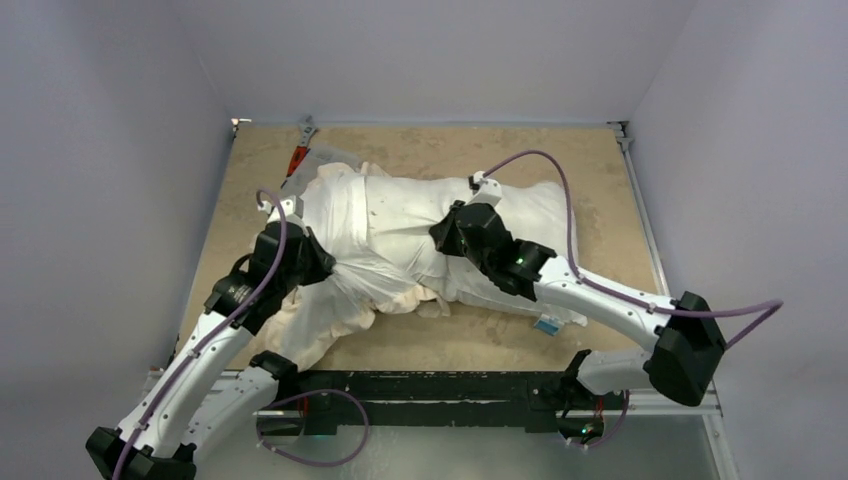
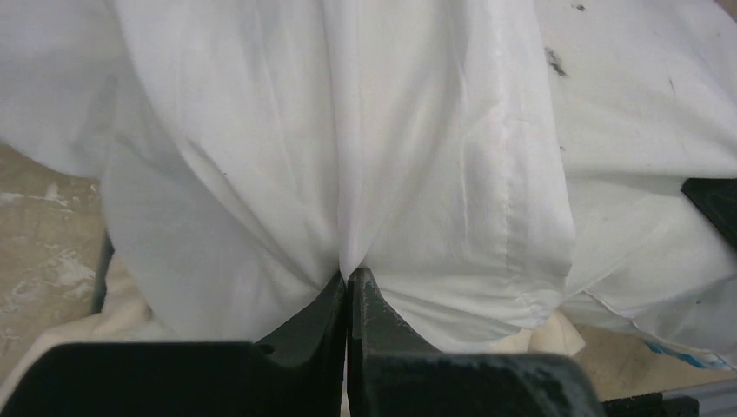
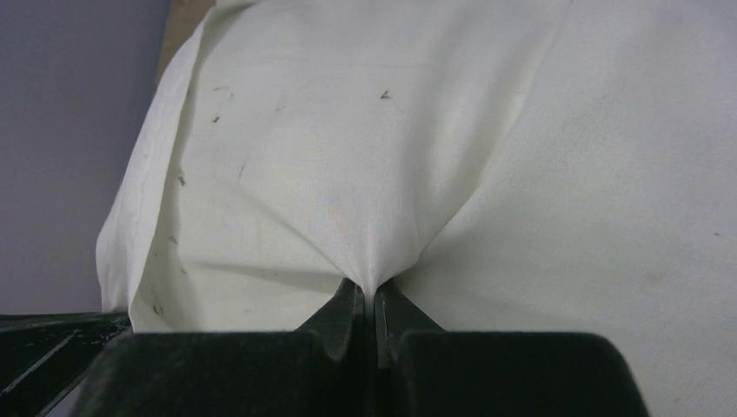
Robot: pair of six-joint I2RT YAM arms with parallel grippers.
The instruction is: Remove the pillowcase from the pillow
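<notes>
Looks mid-strip: a fold of the pillowcase (image 2: 417, 156) is pinched tight at the tips of the left gripper (image 2: 348, 282), and the pillow (image 3: 348, 139) is clamped likewise by the right gripper (image 3: 369, 295). Next, the two probably need to be pulled apart.

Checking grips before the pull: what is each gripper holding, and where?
Left gripper pinches the pillowcase by a white fold near its hem; right gripper pinches the pillow by its speckled top fabric.

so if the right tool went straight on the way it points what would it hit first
The pillow: the right tool is shut on a pinch of its white fabric, so nothing lies between.
</notes>
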